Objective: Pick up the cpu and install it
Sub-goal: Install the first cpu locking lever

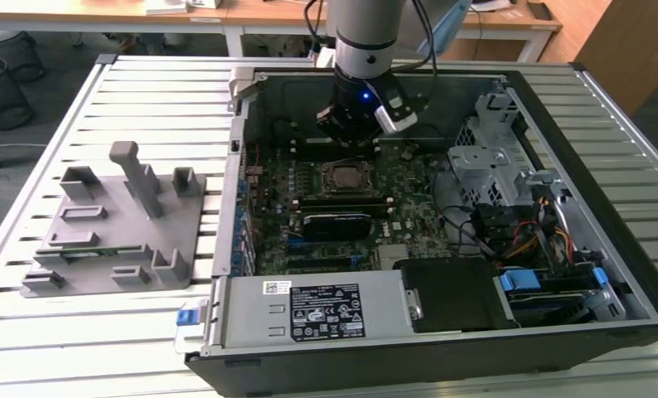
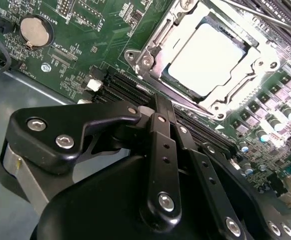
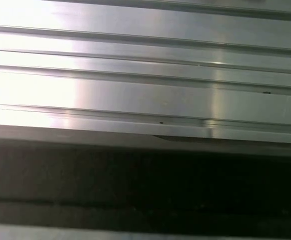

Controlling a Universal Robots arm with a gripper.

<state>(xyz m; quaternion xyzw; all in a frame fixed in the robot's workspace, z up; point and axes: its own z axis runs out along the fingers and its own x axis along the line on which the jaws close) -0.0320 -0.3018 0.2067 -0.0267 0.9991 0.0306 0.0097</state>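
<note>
Hovering over the motherboard (image 2: pixel 80 55) inside the open pc case (image 1: pixel 232 249), my gripper (image 2: pixel 161 102) hangs just off the socket frame (image 2: pixel 146 61), on the side toward the case's back wall in the exterior view. My fingers look pressed together w/ nothing pinched between them. The tips sit above the dark memory slots (image 2: pixel 118 86), not touching the board as far as I can tell.

The cpu (image 2: pixel 205 60) lies in the socket near the board's middle, silver top up, and looks flat and square inside the frame. In the exterior view it's a small pale square (image 1: pixel 344 176) just below my gripper (image 1: pixel 351 133).

So I'd judge the chip is placed and my hand is free of it. To do this bit well:
- keep travel straight up/down; no sideways drag near the frame or the caps by the socket's edge
- check all 4 chip edges sit level, no corner riding up
- don't press on the lid

The grey fixture (image 1: pixel 119 224) sits on the slatted table (image 1: pixel 86 348), well apart from the case.
</note>
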